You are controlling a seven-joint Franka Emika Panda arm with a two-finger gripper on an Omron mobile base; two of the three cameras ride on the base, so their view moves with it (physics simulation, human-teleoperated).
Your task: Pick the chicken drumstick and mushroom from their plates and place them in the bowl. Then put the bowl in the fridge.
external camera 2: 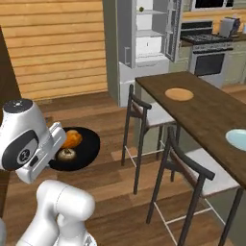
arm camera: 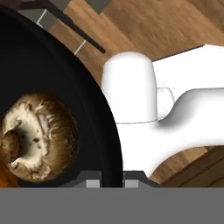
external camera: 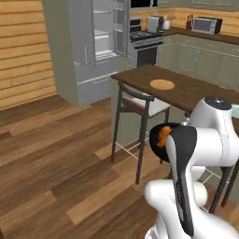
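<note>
The gripper (arm camera: 110, 178) is pinching the rim of the black bowl (external camera 2: 89, 144), one finger inside the wall and one outside, jaws drawn narrow around it. The bowl is hanging in the air above the wood floor (external camera: 51, 154), beside the arm. Just past the inner finger, the mushroom (arm camera: 39, 136) is lying gill-side up on the bowl's bottom; the chicken drumstick (external camera 2: 72, 139) is resting just beside it, farther in. Well beyond the jaws, the fridge (external camera: 95, 46) is standing with its upper door open, white shelves showing. The tan plate (external camera 2: 179, 94) and the pale blue plate (external camera 2: 236, 138) are sitting on the dark table (external camera 2: 211, 110), off to the side.
</note>
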